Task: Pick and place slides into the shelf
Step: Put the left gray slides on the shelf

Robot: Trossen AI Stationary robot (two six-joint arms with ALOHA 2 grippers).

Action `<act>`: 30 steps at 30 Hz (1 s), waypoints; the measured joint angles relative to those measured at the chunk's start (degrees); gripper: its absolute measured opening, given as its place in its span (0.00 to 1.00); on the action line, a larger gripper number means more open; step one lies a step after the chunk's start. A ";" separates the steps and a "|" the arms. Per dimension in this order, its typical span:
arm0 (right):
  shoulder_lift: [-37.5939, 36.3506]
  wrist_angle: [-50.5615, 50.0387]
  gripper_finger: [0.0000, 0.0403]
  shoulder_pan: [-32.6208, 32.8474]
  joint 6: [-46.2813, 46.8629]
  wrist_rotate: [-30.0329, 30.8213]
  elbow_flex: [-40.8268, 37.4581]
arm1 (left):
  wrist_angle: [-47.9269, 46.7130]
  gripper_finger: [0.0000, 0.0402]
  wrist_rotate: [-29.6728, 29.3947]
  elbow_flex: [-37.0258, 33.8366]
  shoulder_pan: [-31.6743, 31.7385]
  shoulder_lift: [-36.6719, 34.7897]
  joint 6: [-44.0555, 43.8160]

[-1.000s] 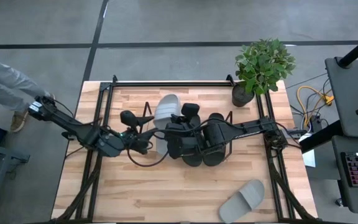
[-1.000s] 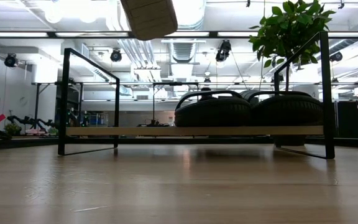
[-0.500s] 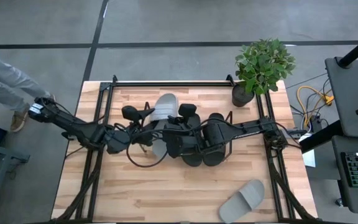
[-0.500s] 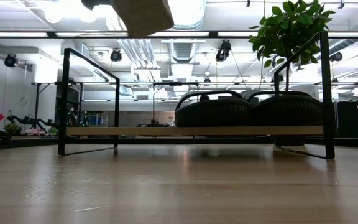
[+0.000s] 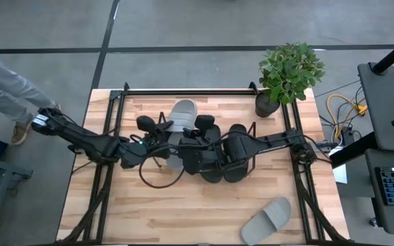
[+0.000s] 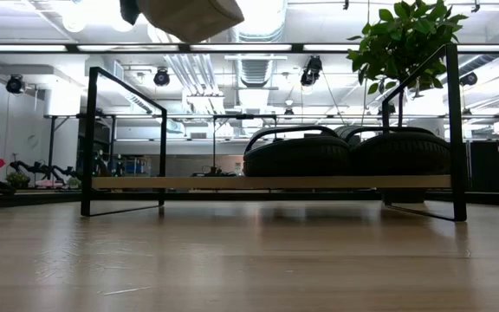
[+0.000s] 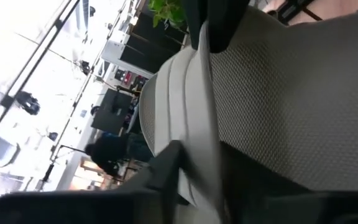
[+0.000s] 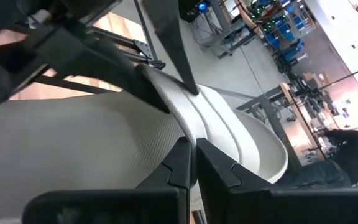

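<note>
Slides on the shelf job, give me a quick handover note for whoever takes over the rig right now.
Left gripper: fingers on the rim of a light grey slide, held in the air above the shelf.
Right gripper: shut, pinching the same grey slide's edge, so both arms are on it.
Done: the two black slides sit side by side on the shelf board, at its plant end.
Left: set this grey slide on the free part of the board, then fetch the second grey slide, which lies on the table near its front right corner.

High view straight down; low view level at tabletop; wrist views close; all share grey slide.
</note>
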 joint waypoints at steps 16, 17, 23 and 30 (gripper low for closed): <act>-0.07 -1.32 0.02 0.84 -0.20 -0.71 0.00 | 0.16 0.00 0.45 0.63 0.04 0.55 2.90; -0.20 -3.32 0.02 0.90 -0.28 -2.62 0.00 | 0.12 0.00 0.71 0.71 0.04 0.54 2.91; -1.54 -9.85 0.12 1.14 5.58 -4.01 0.00 | -0.13 0.00 -1.09 1.05 0.15 0.45 3.31; -4.19 -9.23 0.30 1.80 7.44 -3.72 0.02 | 0.11 0.00 -1.45 1.25 0.25 0.34 2.77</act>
